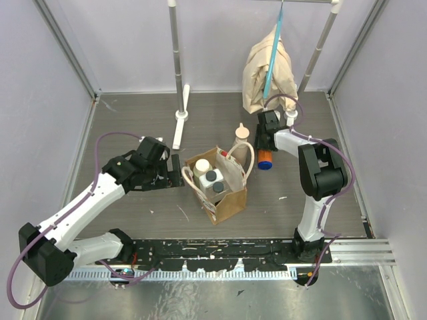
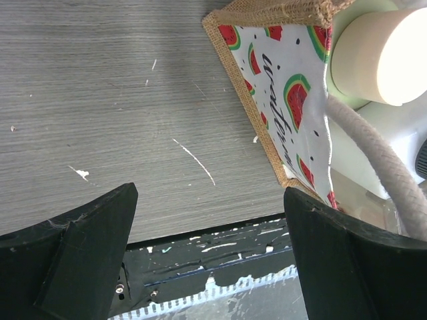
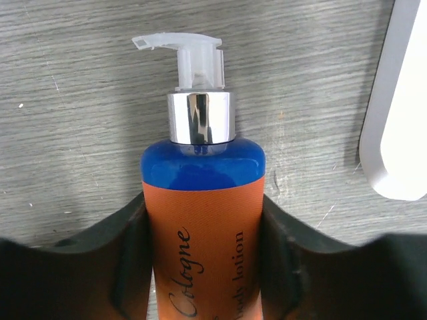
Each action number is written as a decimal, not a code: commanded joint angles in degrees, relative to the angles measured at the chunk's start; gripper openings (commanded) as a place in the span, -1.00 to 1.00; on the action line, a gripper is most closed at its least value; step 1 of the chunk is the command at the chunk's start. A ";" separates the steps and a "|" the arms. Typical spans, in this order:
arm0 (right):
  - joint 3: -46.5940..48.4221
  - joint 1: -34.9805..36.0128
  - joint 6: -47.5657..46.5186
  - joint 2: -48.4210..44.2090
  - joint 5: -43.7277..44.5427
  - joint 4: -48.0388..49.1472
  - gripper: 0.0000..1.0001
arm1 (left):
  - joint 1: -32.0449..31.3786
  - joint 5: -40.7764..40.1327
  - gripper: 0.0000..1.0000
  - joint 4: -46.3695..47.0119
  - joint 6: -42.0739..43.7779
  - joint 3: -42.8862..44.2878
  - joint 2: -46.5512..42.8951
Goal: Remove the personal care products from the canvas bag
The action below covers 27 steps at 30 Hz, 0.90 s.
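Observation:
The canvas bag (image 1: 230, 200) stands open mid-table, its watermelon-print lining (image 2: 293, 100) showing in the left wrist view. Inside it are a cream-capped bottle (image 1: 202, 167) (image 2: 380, 57) and a white bottle with a dark grey cap (image 1: 212, 178). A beige cone-topped bottle (image 1: 241, 133) stands on the table just behind the bag. My right gripper (image 1: 267, 145) (image 3: 203, 260) is shut on the blue bottle with the orange band (image 1: 265, 160) (image 3: 203, 213), to the right of the bag and low over the table. My left gripper (image 1: 175, 172) (image 2: 210, 197) is open beside the bag's left wall, holding nothing.
A beige cloth on a blue hanger (image 1: 270, 77) hangs at the back right from a metal rack (image 1: 175, 60). The rack's white feet (image 1: 180, 127) (image 3: 400, 120) rest on the table, one close to the held bottle. A black rail (image 1: 213, 253) runs along the near edge.

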 commanded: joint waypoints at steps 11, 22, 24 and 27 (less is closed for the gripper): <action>-23.18 -0.13 -2.35 -22.38 4.00 24.17 -0.99 | -0.74 0.16 0.97 1.18 -0.27 -0.06 1.27; -44.81 1.09 -3.77 -41.48 6.69 55.03 -0.99 | -3.29 -0.05 0.97 2.89 -1.39 0.20 3.44; -46.52 2.31 -4.93 -40.79 7.56 60.99 -0.99 | -4.00 -0.25 0.97 2.85 -1.80 0.20 3.63; -46.62 7.93 -9.40 -36.70 17.84 67.70 -0.99 | -4.78 -0.60 0.98 2.87 -2.04 0.20 3.75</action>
